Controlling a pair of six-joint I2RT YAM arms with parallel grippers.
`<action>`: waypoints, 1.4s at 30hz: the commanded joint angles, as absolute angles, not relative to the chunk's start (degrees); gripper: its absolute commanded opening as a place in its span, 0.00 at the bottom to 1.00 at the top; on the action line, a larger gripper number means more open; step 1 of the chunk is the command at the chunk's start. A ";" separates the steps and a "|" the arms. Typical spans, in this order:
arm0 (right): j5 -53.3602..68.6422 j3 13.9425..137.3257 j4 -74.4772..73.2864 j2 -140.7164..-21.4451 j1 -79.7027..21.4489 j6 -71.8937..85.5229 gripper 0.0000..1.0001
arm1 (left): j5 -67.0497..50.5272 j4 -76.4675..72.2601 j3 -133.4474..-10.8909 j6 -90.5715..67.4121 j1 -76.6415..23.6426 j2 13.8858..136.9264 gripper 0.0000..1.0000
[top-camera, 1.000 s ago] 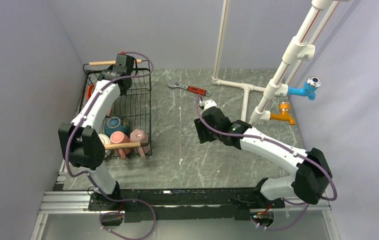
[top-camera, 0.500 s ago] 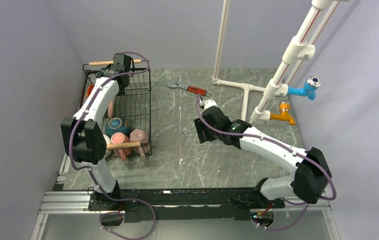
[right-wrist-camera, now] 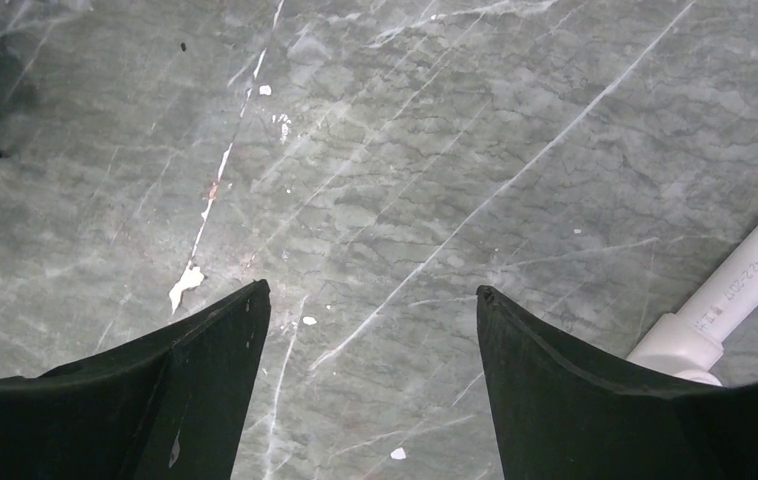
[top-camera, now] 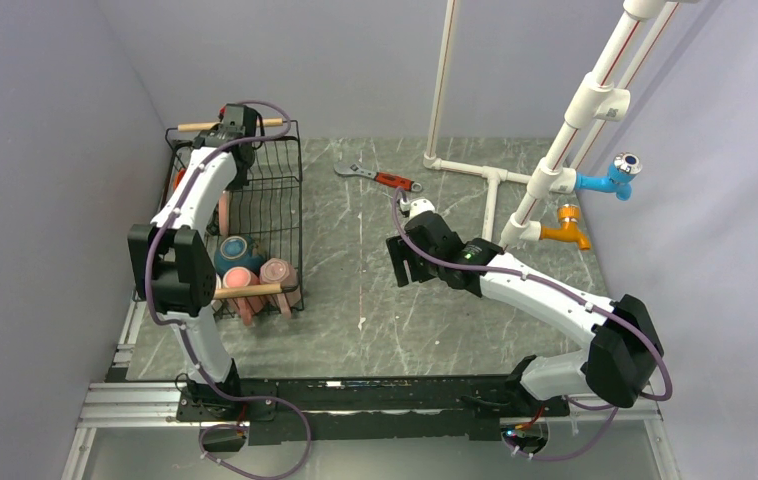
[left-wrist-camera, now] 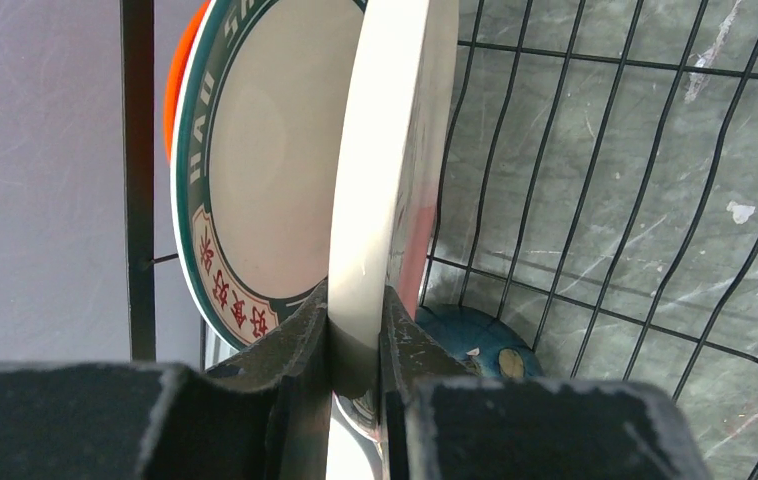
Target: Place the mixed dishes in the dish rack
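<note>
My left pincer [left-wrist-camera: 355, 310] clamped on rim of pale plate [left-wrist-camera: 395, 150], which stands upright, edge-on, inside rack [left-wrist-camera: 137, 150]. Just beside it lettered plate [left-wrist-camera: 265, 170], then orange plate [left-wrist-camera: 177, 90]. Lower down, teal bowl [left-wrist-camera: 465, 335]. My right pincer [right-wrist-camera: 370, 290] apart, over table [right-wrist-camera: 405, 150].

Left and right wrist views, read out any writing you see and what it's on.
"HAU": white capitals on the green rim of the lettered plate; more letters are cut off.
Red Chinese characters lower on that rim: too blurred to read.
Grey print on the white pipe: too small to read.
</note>
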State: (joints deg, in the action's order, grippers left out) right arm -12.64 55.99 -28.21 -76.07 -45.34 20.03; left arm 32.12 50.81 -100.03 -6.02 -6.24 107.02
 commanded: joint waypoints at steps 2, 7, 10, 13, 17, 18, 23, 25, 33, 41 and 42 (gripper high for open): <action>-11.60 56.60 -27.11 -74.53 -44.98 19.86 0.79 | 33.40 53.59 -103.35 -8.63 -4.54 106.60 0.00; -11.18 56.69 -26.99 -74.76 -44.77 19.78 0.81 | 32.96 55.16 -103.44 -9.39 -3.12 106.85 0.01; -10.89 56.62 -26.90 -74.73 -44.73 19.78 0.82 | 32.45 55.77 -103.40 -9.36 -2.65 106.72 0.08; -10.72 56.43 -26.64 -74.55 -44.67 19.86 0.82 | 32.49 56.19 -103.26 -9.48 -2.41 106.40 0.16; -10.55 56.29 -26.61 -74.38 -44.53 19.95 0.82 | 33.05 56.50 -103.08 -9.16 -2.22 105.79 0.29; -10.43 56.21 -26.55 -74.25 -44.53 19.95 0.82 | 33.35 56.59 -103.05 -9.14 -2.20 105.60 0.32; -10.20 55.89 -26.33 -73.86 -44.52 20.13 0.83 | 34.80 57.60 -103.27 -9.14 -1.91 104.89 0.45; -10.13 55.85 -26.24 -73.66 -44.47 20.22 0.84 | 35.52 58.22 -103.35 -9.39 -1.72 104.56 0.50; -9.54 55.50 -25.82 -73.03 -44.46 20.21 0.86 | 35.16 59.83 -104.32 -9.45 -1.61 102.37 0.63; -9.48 55.28 -25.51 -72.52 -44.36 20.56 0.89 | 32.74 61.23 -105.81 -10.05 -1.59 100.12 0.73; -9.53 55.28 -25.49 -72.34 -44.36 20.57 0.89 | 32.16 61.26 -105.76 -10.27 -1.58 99.72 0.74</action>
